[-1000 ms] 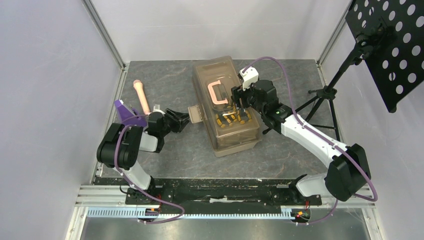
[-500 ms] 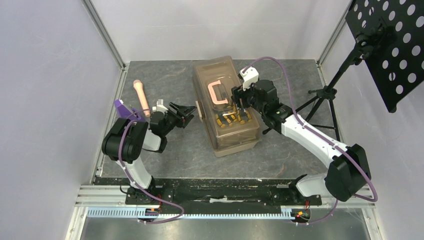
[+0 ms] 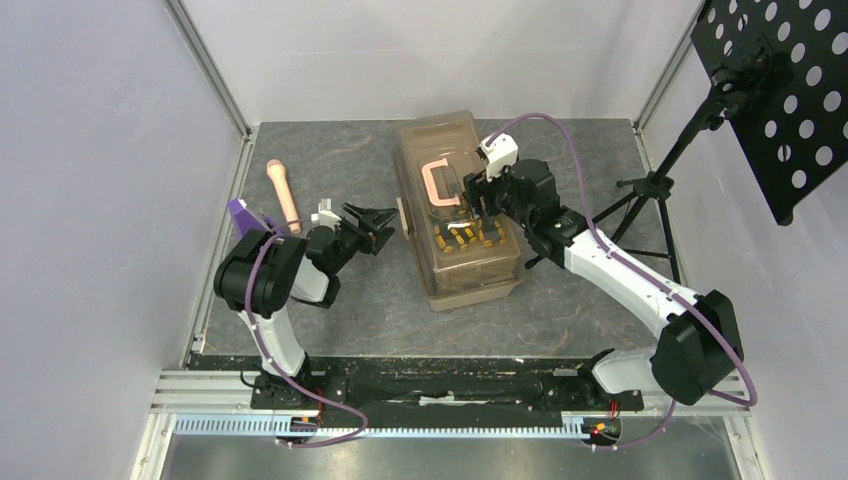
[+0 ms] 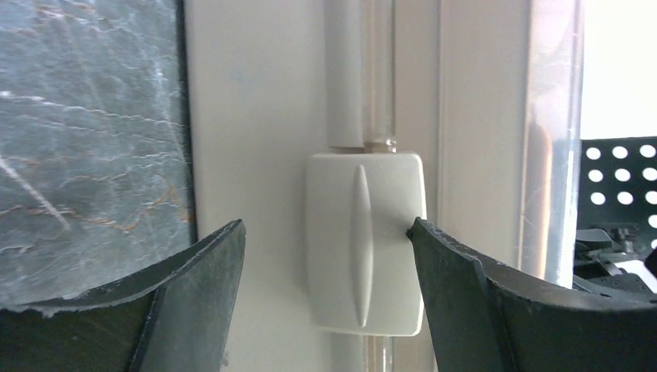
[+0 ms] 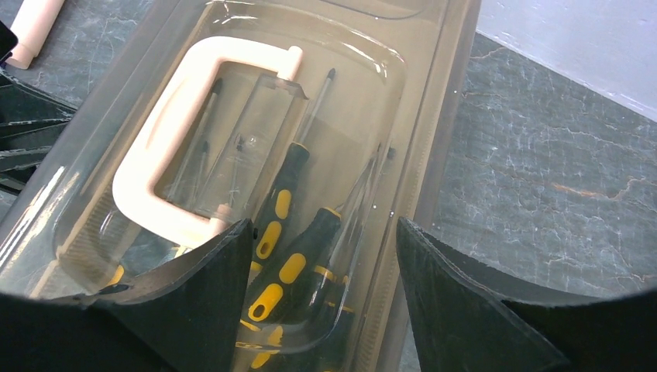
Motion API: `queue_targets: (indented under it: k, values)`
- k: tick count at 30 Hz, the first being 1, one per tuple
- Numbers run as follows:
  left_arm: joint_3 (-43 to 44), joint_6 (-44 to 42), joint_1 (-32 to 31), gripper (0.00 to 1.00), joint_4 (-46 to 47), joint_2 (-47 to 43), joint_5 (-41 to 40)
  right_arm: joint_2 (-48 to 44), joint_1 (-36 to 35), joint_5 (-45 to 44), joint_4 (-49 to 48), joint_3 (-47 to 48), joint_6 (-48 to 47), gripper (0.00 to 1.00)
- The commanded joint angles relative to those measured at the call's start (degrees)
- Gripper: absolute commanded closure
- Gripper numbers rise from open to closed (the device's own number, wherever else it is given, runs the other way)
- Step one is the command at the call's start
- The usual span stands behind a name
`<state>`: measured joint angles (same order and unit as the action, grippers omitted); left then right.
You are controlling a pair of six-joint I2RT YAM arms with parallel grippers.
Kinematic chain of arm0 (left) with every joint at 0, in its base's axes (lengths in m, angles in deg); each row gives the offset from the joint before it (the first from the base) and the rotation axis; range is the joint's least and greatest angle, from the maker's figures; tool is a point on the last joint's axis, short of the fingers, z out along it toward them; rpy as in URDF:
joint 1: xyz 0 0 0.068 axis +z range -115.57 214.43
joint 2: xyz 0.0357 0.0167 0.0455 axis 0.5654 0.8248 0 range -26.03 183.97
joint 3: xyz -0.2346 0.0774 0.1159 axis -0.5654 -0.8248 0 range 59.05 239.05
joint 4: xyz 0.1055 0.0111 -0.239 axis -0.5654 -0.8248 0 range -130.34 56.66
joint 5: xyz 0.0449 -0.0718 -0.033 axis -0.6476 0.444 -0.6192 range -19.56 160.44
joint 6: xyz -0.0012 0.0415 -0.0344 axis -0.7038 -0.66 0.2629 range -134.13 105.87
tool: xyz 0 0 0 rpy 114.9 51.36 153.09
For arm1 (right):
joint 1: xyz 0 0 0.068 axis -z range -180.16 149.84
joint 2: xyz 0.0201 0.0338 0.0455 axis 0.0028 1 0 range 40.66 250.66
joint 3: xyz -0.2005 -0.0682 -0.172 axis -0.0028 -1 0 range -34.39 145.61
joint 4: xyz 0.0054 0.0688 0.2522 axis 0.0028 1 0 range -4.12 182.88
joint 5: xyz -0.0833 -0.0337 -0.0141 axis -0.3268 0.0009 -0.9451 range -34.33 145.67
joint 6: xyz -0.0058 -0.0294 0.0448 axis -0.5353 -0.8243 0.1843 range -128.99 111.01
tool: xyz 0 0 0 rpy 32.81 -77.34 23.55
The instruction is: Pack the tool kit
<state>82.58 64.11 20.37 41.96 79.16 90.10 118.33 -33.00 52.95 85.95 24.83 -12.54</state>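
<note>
Sitting mid-frame on grey table (image 3: 330,160), tan toolbox (image 3: 440,138), white walls (image 3: 100,150) close round, left gripper (image 3: 378,222) spread around latch (image 4: 364,240), right gripper (image 3: 478,195) spread above handle (image 3: 429,183), free tabletop lower centre.

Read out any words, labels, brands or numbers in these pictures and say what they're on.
None: no word, number or logo can be read in any view.
The toolbox and its latch are plain, the screwdrivers show only yellow patches, the black panel only holes.

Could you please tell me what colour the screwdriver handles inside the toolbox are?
The screwdriver handles are black with yellow-orange patches; right wrist view.
</note>
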Motion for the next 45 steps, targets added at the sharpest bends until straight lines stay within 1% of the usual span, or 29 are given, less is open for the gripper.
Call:
queue_targets:
  k: [1,13,17,22,27,31,33,34,40,42,45]
  values:
    - [1.31,1.39,-3.23,0.16,7.10,-0.85,2.31,-0.25,-0.43,2.55,1.46,-0.49,0.65,0.31]
    - [3.27,1.94,-5.25,0.24,7.67,1.53,1.06,-0.97,-0.38,2.55,1.45,-1.03,0.74,0.32]
    - [2.36,2.17,-5.36,0.28,7.81,0.36,0.59,-1.02,-0.36,2.55,1.47,-0.95,0.74,0.32]
    - [0.34,2.62,-5.29,0.34,6.67,-4.35,-0.62,-1.43,-0.33,2.55,1.47,-1.06,0.65,0.32]
    - [-0.41,-0.29,-5.33,0.35,-1.72,-11.63,-1.76,-1.42,-0.40,2.57,1.48,-1.10,0.66,0.32]
    - [0.54,-3.93,-5.39,0.34,-11.58,-17.62,-2.27,-1.48,-0.36,2.55,1.38,-1.05,0.63,0.32]
    - [2.00,-6.49,-5.74,0.33,-17.62,-19.44,-2.14,-1.45,-0.43,2.55,1.20,-1.04,0.73,0.32]
    - [2.57,-7.37,-6.04,0.32,-19.19,-20.02,-2.23,-1.43,-0.38,2.55,1.08,-1.04,0.74,0.32]
    - [3.75,-6.69,-7.42,0.34,-19.39,-20.17,-2.06,-1.57,-0.38,2.50,0.98,-1.13,0.90,0.32]
    - [4.56,-7.38,-7.79,0.33,-22.08,-21.38,-2.31,-1.82,-0.35,2.57,1.06,-1.15,0.91,0.32]
    - [6.29,-10.36,-8.79,0.32,-29.33,-24.77,-3.74,-1.75,-0.37,2.55,0.99,-1.13,0.96,0.32]
